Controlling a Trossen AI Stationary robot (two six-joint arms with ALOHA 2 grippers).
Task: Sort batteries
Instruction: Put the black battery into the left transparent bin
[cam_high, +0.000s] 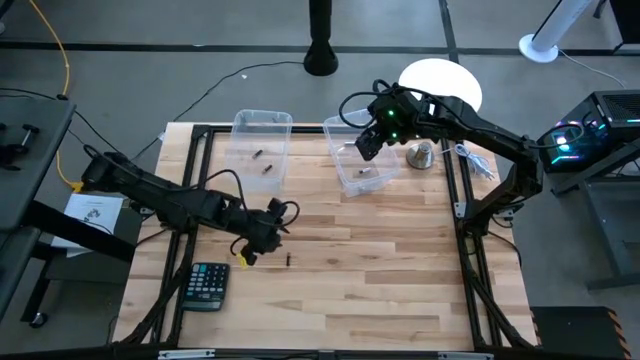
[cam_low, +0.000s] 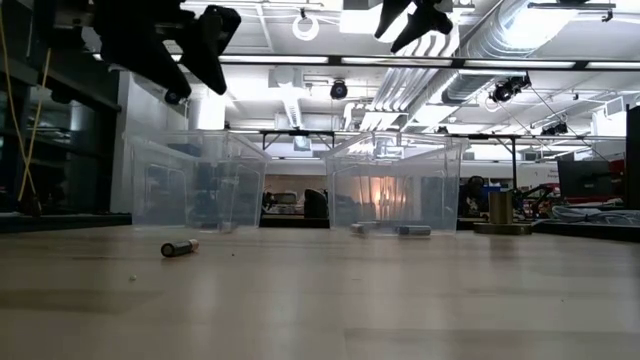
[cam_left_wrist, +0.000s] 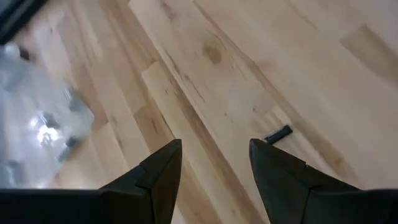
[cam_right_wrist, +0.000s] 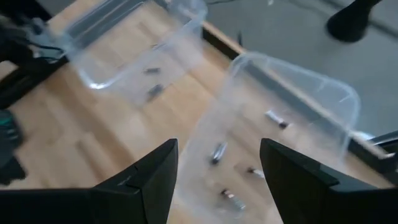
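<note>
One dark battery (cam_high: 290, 259) lies on its side on the wooden table, also seen in the low view (cam_low: 180, 247) and the left wrist view (cam_left_wrist: 278, 134). My left gripper (cam_high: 266, 238) (cam_left_wrist: 214, 146) hovers open, above and just left of it. Two dark batteries (cam_high: 262, 161) lie in the left clear bin (cam_high: 262, 125). Several lighter batteries (cam_right_wrist: 217, 151) lie on the floor of the right clear bin (cam_high: 345, 180). My right gripper (cam_high: 372, 140) (cam_right_wrist: 219, 144) hangs open and empty over that right bin.
A metal bell-shaped object (cam_high: 420, 154) stands right of the right bin. A calculator (cam_high: 207, 285) lies near the table's left near corner. A white cable (cam_high: 478, 160) lies by the right edge. Bare wood stretches across the table's near half.
</note>
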